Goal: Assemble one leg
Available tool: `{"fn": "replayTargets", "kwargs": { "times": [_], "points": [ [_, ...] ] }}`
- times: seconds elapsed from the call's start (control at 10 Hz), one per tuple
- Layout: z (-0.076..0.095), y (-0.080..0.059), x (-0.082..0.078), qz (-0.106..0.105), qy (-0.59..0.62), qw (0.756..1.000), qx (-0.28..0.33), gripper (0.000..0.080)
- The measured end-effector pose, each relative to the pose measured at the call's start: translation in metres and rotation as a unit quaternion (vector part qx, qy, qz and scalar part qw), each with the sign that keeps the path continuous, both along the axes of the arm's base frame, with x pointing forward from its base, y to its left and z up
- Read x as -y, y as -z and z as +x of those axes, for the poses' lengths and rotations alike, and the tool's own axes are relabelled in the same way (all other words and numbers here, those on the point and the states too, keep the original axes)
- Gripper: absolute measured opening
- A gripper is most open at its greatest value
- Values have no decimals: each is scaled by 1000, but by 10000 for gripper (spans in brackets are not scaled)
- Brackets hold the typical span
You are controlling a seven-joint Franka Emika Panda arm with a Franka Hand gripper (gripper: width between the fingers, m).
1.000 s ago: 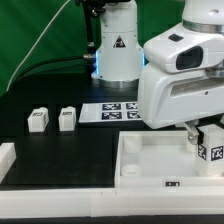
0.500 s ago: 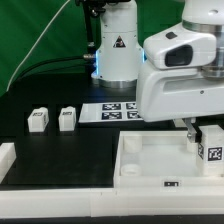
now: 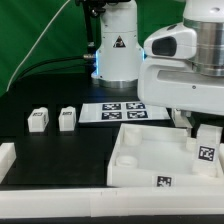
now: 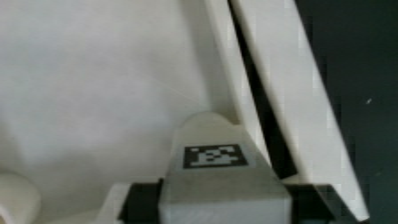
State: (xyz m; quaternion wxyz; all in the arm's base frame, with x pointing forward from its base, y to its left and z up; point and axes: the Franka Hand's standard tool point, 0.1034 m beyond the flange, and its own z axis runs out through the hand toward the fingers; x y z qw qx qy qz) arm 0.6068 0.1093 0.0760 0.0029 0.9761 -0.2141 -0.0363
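Against the panel (image 3: pixel 140 150) rim, the tool (image 3: pixel 203 130) grips the leg (image 3: pixel 206 150).

1. Large white panel (image 3: pixel 150 160) with raised rim, near on the black table (image 3: pixel 60 150), toward the exterior view's right; tilted, one tag on its near edge.
2. Marker board (image 3: pixel 122 111) flat, farther back, centre.
3. White strip (image 3: pixel 8 158) at near left.
4. Green backdrop (image 3: pixel 30 30) far left.
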Motion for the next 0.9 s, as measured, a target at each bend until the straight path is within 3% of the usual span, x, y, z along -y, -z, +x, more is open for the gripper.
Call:
{"fn": "replayTargets", "kwargs": {
  "times": [0.3, 0.5, 0.6, 0.7, 0.9],
  "points": [
    [-1, -1, 15, -29, 127, 991, -5, 297],
    [-1, 0, 16, -30, 125, 992, -5, 304],
    [-1, 0, 16, -30, 125, 992, -5, 494],
    [-1, 0, 16, -30, 125, 992, -5, 598],
    [-1, 0, 16, -30, 125, 992, -5, 640]
  ]
}}
